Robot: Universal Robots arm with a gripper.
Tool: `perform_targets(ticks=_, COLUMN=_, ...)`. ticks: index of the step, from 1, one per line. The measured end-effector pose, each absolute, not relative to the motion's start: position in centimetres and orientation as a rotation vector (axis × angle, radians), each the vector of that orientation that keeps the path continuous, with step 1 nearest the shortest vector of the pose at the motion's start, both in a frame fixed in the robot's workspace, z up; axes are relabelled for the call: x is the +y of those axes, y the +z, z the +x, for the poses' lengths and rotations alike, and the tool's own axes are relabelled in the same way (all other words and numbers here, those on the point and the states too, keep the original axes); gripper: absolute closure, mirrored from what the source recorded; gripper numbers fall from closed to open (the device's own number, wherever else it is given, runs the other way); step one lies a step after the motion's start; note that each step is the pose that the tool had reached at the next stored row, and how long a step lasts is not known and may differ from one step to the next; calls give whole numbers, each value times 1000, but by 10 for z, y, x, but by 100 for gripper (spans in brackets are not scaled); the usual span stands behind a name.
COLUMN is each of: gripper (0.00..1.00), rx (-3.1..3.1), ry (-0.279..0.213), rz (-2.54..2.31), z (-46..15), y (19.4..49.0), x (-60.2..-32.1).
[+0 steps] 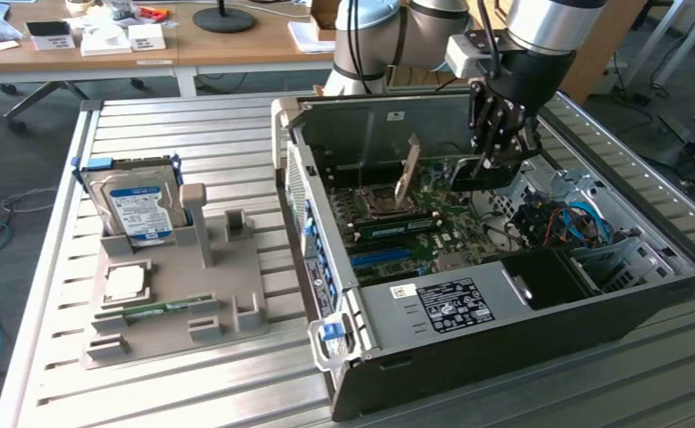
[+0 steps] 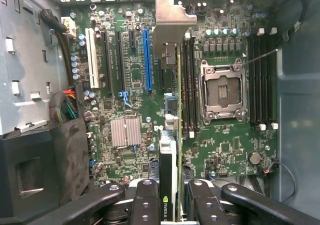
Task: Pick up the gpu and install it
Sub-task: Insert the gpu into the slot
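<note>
You are seeing one claw (image 2: 175, 206) clenching one gpu (image 2: 170, 155), with a finger (image 2: 147, 200) pressing on each side of the card. It is gripping the gpu edge-on inside the one open computer case (image 1: 632, 294), over the motherboard (image 2: 130, 85). The card's single silver bracket (image 2: 172, 15) is pointing toward the vented wall, and the card is running alongside the one blue slot (image 2: 146, 60). On the table (image 1: 180, 125), one grey holder (image 1: 193, 294) is carrying one hard drive (image 1: 139, 209), one memory stick (image 1: 162, 308) and one square chip (image 1: 123, 283).
</note>
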State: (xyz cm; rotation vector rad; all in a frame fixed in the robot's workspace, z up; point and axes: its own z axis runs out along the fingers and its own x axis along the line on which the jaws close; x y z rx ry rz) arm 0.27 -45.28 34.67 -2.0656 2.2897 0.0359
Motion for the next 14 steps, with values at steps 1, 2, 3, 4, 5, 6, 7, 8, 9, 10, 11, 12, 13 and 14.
perform_targets(ticks=1, gripper=73, rx=2290, ry=36, rz=-2065, z=3, y=347, x=-453)
perform_targets(ticks=2, gripper=73, rx=2290, ry=36, rz=-2065, z=3, y=347, x=-453)
perform_targets(ticks=3, gripper=73, rx=2290, ry=36, rz=-2066, z=3, y=347, x=-453)
perform_targets(ticks=4, gripper=73, rx=2290, ry=36, rz=-2065, z=3, y=346, x=-453)
perform_targets(ticks=5, gripper=73, rx=2289, ry=36, rz=-2065, z=3, y=346, x=-453)
perform_targets(ticks=6, gripper=73, rx=2289, ry=36, rz=-2065, z=3, y=346, x=-453)
perform_targets(ticks=7, gripper=73, rx=2289, ry=36, rz=-2065, z=3, y=345, x=-453)
perform_targets(ticks=8, gripper=73, rx=2290, ry=36, rz=-2065, z=3, y=344, x=-453)
perform_targets(ticks=9, gripper=73, rx=2290, ry=36, rz=-2065, z=3, y=343, x=-453)
perform_targets(ticks=10, gripper=73, rx=2290, ry=36, rz=-2065, z=3, y=342, x=-453)
perform_targets(ticks=11, gripper=73, rx=2290, ry=36, rz=-2066, z=3, y=342, x=-453)
perform_targets(ticks=12, gripper=73, rx=2290, ry=36, rz=-2066, z=3, y=342, x=-453)
perform_targets(ticks=13, gripper=73, rx=2290, ry=36, rz=-2066, z=3, y=342, x=-453)
perform_targets(ticks=14, gripper=73, rx=2290, ry=36, rz=-2066, z=3, y=342, x=-453)
